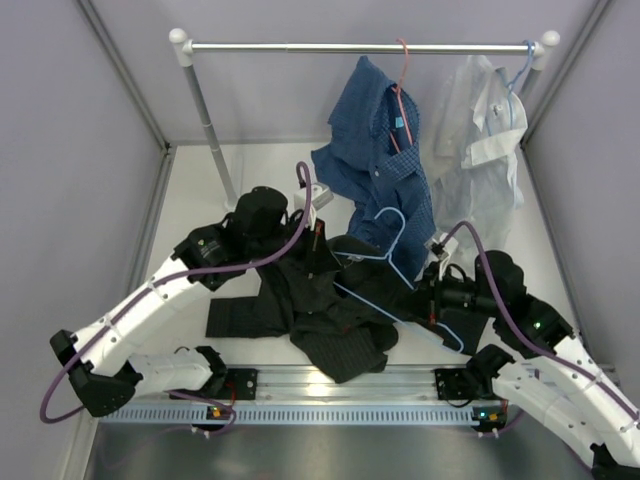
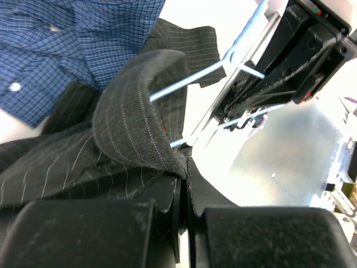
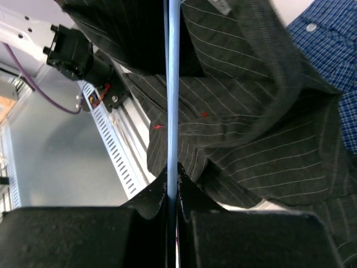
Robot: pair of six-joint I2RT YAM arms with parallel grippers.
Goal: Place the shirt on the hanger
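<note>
Top external view, nearest the arm bases: the shirt lies crumpled on the table in the lower centre of the frame. Its long axis runs roughly left to right, with one sleeve stretched flat toward the left. The left gripper reaches in from the left and is clamped tight on a raised fold of the shirt at the upper edge of the heap. In the left wrist view this fold is a curved, collar-like edge pinched between the fingers at bottom centre.

Just right of the heap, the right gripper is closed on the wire of the hanger. The hanger lies partly over the shirt. Its long bar slants from the frame's centre toward the lower right and its hook points toward the top of the frame. In the right wrist view the wire runs straight up the frame from between the closed fingers, and pinstriped cloth fills the right side.

Farther back, a blue checked shirt hangs from a pink hanger on the rail. Its lower hem touches the table just behind the hanger's hook. A white shirt hangs to its right.
</note>
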